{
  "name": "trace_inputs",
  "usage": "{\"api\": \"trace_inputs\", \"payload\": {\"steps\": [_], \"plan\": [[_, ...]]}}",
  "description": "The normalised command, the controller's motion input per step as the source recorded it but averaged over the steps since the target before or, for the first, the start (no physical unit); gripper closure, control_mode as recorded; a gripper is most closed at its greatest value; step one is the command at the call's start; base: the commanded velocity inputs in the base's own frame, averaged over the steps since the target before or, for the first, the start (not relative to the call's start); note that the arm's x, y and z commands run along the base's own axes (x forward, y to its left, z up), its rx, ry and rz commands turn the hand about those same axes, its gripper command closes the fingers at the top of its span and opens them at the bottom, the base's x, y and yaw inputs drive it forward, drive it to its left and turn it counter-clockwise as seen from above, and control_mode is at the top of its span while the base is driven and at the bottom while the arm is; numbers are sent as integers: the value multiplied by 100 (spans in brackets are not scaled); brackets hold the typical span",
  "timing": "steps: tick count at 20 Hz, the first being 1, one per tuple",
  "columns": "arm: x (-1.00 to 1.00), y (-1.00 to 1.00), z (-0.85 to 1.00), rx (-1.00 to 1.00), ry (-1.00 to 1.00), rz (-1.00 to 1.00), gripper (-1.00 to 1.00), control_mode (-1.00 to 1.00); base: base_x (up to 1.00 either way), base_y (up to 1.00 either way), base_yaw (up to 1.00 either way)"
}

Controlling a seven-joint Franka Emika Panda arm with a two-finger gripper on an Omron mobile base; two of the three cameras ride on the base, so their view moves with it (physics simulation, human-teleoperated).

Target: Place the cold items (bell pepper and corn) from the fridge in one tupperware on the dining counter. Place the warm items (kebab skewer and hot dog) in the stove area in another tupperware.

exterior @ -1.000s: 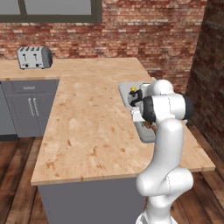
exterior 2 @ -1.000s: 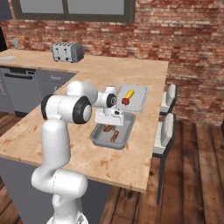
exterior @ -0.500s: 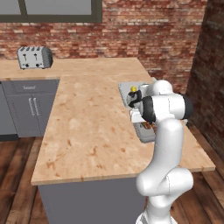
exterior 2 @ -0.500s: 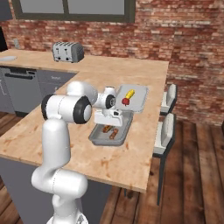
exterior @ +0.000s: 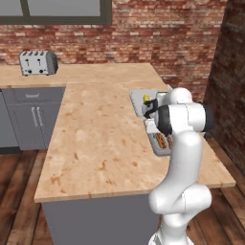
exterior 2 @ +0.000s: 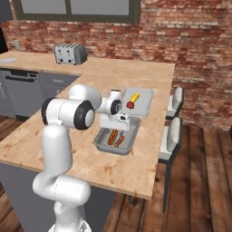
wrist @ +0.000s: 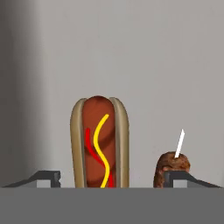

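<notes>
**A:** Nearest item first, please.

**B:** In the hand view, I see the gripper [wrist: 112,177] with its tips spread wide, one at either side of the frame, and nothing between them. Just past the tips lies the hot dog [wrist: 100,142], flat on the floor of the darker tupperware [wrist: 144,57]. Its long axis runs straight away from the hand, sausage and sauce stripes facing up. Beside it lies the kebab skewer [wrist: 172,165], its white stick pointing away at a slight tilt.

**A:** And from the base?

**B:** In the right base view, I see the gripper [exterior 2: 118,121] low over the darker tupperware [exterior 2: 128,143]. The hot dog [exterior 2: 112,136] and the kebab skewer [exterior 2: 120,140] lie side by side inside, roughly parallel to the tray's long sides.

**A:** Farther out?

**B:** Just beyond sits the paler tupperware [exterior 2: 143,103], holding the corn [exterior 2: 134,98] and the bell pepper [exterior 2: 130,105]; the cob lies on a diagonal. Both trays rest on the dining counter [exterior 2: 86,79]. A toaster [exterior 2: 70,53] stands at the far wall.
</notes>
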Motion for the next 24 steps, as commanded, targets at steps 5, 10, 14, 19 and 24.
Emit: {"api": "trace_inputs", "payload": {"steps": [5, 10, 14, 19, 24], "plan": [[-29, 0, 27, 0, -32, 0, -100, -100, 0, 0, 0], [-46, 1, 46, 0, -27, 0, -100, -100, 0, 0, 0], [-61, 3, 53, 0, -23, 7, -100, -100, 0, 0, 0], [-62, 6, 58, 0, -10, 13, -100, -100, 0, 0, 0], [-61, 12, 57, 0, 0, 16, -100, -100, 0, 0, 0]]}}
